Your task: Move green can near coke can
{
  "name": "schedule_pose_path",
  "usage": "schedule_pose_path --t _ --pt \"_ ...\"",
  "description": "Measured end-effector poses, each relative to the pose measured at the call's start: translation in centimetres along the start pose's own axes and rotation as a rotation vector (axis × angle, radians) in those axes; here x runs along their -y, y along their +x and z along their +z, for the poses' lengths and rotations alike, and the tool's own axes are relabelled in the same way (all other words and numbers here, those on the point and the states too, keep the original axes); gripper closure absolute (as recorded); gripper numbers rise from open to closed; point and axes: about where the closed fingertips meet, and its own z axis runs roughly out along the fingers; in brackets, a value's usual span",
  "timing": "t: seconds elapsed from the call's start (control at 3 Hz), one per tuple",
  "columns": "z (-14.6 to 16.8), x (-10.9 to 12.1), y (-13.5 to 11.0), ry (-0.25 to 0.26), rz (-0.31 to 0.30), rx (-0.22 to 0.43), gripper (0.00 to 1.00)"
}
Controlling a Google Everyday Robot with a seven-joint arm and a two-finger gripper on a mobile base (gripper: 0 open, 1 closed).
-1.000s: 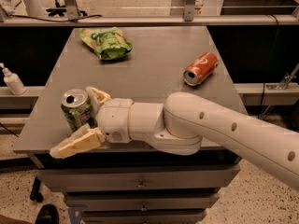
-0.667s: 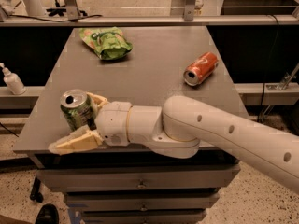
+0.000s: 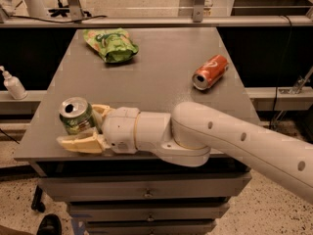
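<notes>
The green can (image 3: 76, 116) stands upright near the table's front left corner, its silver top open. My gripper (image 3: 86, 127) reaches in from the right with the can between its cream fingers: one finger (image 3: 78, 144) lies along the can's near side, the other (image 3: 101, 111) shows behind it. The fingers are still closing on the can. The coke can (image 3: 210, 72) lies on its side at the right of the table, well apart from the green can.
A flat green snack bag (image 3: 111, 44) lies at the back left of the grey table (image 3: 161, 97). My white arm (image 3: 234, 141) crosses the front right edge. A white bottle (image 3: 12, 84) stands on a ledge left of the table. Drawers sit below the tabletop.
The fingers have drawn closer together around the green can, and the can has shifted slightly toward the front edge. The coke can and the bag have not moved.
</notes>
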Motion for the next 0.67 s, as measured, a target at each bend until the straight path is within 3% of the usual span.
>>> schedule_pose_path --t 0.33,0.67 --pt "-2.0 1.3 -0.6 0.043 -0.026 -0.01 0.87" --pt "-5.2 3.0 -1.7 0.1 -0.062 -0.033 1.0"
